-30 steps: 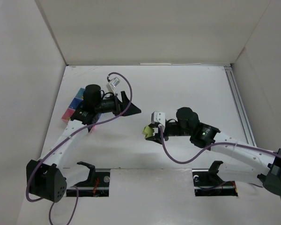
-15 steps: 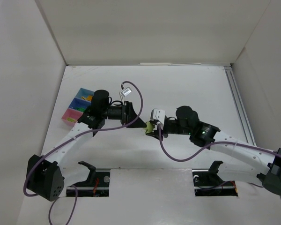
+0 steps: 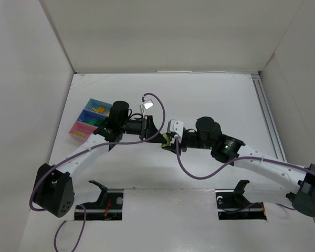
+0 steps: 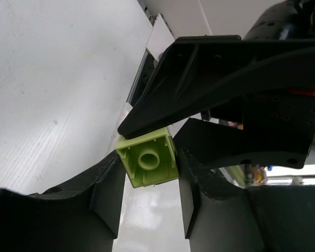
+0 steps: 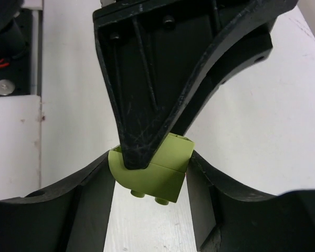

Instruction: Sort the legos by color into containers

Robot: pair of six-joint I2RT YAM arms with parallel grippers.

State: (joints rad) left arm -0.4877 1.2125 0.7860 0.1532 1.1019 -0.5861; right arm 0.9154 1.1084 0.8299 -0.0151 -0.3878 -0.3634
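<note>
A pale yellow-green lego (image 3: 168, 138) hangs above the middle of the table, pinched from both sides. My right gripper (image 5: 149, 161) is shut on it (image 5: 163, 181), studs pointing down. My left gripper (image 4: 148, 157) has closed round the same brick (image 4: 147, 164), and its fingers (image 4: 107, 194) touch the brick's sides. In the overhead view the left gripper (image 3: 158, 135) and right gripper (image 3: 169, 140) meet tip to tip. The containers sit at the left: light blue (image 3: 93, 104), darker blue (image 3: 85, 114) and pink (image 3: 76, 127), each with small legos inside.
White walls enclose the table on the left, back and right. A metal rail (image 3: 266, 118) runs along the right edge. Purple cables loop over both arms. The arm bases (image 3: 107, 202) stand at the near edge.
My left arm moved a little way right and nearer to the brick, and its jaws closed from wide open onto the brick. My right gripper shifted slightly towards it, still holding the brick.
</note>
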